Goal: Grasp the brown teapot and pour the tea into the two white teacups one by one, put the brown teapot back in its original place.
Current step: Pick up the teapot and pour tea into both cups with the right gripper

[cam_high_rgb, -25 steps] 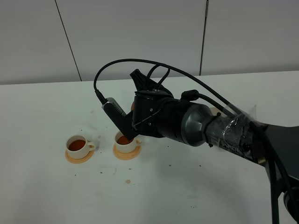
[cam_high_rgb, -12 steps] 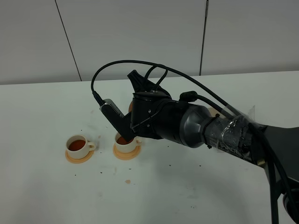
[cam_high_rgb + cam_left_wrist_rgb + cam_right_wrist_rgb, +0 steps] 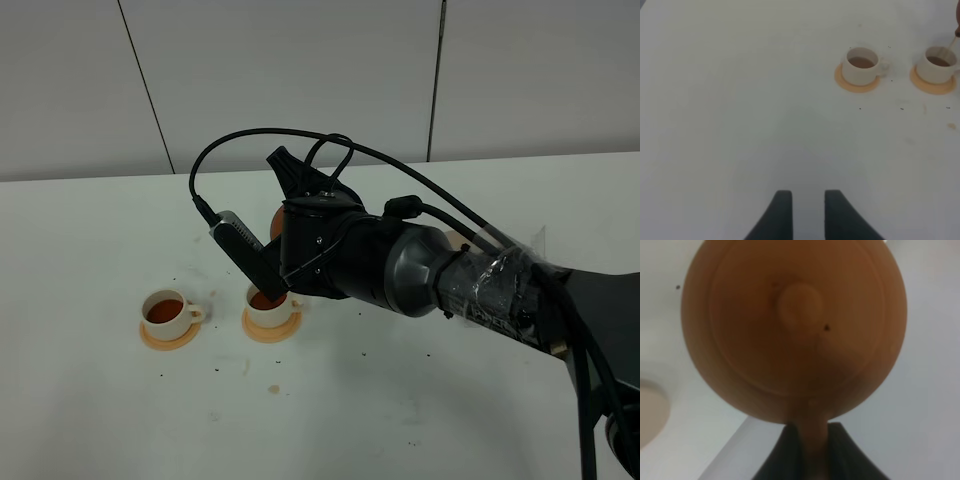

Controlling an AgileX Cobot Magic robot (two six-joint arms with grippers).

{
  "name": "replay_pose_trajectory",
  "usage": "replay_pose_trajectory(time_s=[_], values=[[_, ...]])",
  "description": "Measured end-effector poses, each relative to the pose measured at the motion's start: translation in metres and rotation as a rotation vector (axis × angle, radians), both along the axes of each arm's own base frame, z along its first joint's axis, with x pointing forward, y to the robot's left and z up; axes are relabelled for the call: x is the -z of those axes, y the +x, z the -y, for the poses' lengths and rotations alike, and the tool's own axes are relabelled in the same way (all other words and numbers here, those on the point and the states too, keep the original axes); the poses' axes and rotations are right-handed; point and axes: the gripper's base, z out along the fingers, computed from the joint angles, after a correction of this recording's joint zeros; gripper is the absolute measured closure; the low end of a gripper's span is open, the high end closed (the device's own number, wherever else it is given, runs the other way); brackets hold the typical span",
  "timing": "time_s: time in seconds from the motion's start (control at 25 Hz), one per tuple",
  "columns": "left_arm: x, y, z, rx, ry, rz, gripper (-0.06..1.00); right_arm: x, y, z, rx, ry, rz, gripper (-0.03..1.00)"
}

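Observation:
My right gripper [image 3: 809, 455] is shut on the loop handle of the brown teapot [image 3: 795, 330], whose domed lid fills the right wrist view. In the exterior view only a sliver of the teapot [image 3: 276, 221] shows behind the arm; it is held tilted above the right white teacup [image 3: 270, 303]. The left white teacup [image 3: 166, 312] stands apart on its own coaster. Both cups hold dark reddish tea [image 3: 164, 308]. In the left wrist view both cups show, the left one [image 3: 861, 65] and the right one [image 3: 938, 62], with the spout tip [image 3: 957, 31] above the right one. My left gripper [image 3: 804, 212] is open and empty, far from the cups.
Each cup sits on a small orange coaster [image 3: 167, 337]. A bit of the pale beige disc [image 3: 459, 238] shows behind the right arm. Small dark specks and a tea stain [image 3: 273, 388] lie on the white table [image 3: 90, 230]. Black cables arch over the right wrist.
The right arm has shifted slightly left and turned a little, so more of the teapot shows behind it. The cups have not moved.

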Motion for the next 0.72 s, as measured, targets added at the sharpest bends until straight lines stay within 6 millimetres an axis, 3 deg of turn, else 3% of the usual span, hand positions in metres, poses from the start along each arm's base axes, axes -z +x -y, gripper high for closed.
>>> replay_pose_trajectory(time_s=[0.72], values=[[0.0000, 0.0000, 0.0000, 0.000, 0.001, 0.000, 0.71, -0.0002, 0.0001, -0.0002, -0.003, -0.001, 0.003, 0.87]])
